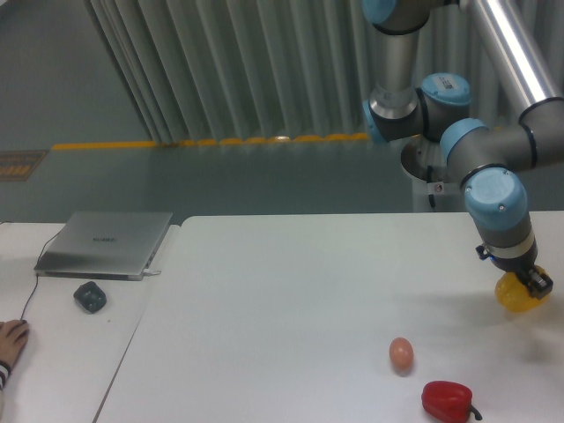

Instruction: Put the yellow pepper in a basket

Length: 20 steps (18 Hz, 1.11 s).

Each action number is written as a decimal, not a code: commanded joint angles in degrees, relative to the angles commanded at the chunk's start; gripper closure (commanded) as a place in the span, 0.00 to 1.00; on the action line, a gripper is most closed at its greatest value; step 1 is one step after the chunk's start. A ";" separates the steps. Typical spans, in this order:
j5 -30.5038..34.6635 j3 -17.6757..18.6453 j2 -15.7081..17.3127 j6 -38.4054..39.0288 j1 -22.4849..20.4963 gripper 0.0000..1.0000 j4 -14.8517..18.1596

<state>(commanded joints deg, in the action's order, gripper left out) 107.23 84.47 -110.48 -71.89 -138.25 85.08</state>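
Gripper points down at the far right, clamped on the yellow pepper, which I see held just above the surface. Arm elbows down from above. I count one brown egg and one red pepper near the front edge.

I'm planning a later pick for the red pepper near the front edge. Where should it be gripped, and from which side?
Grip the red pepper across its rounded body, coming straight down from above. It lies on its side on the table with the dark stem pointing right, so the stem is a poor handle. The egg sits up and to its left, apart from it, so closing front to back looks clear.
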 joint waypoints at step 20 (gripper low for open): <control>-1.85 -4.67 -2.81 -5.55 -10.11 0.54 -20.30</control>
<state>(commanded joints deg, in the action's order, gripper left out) 105.38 79.80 -113.29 -77.43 -148.36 64.78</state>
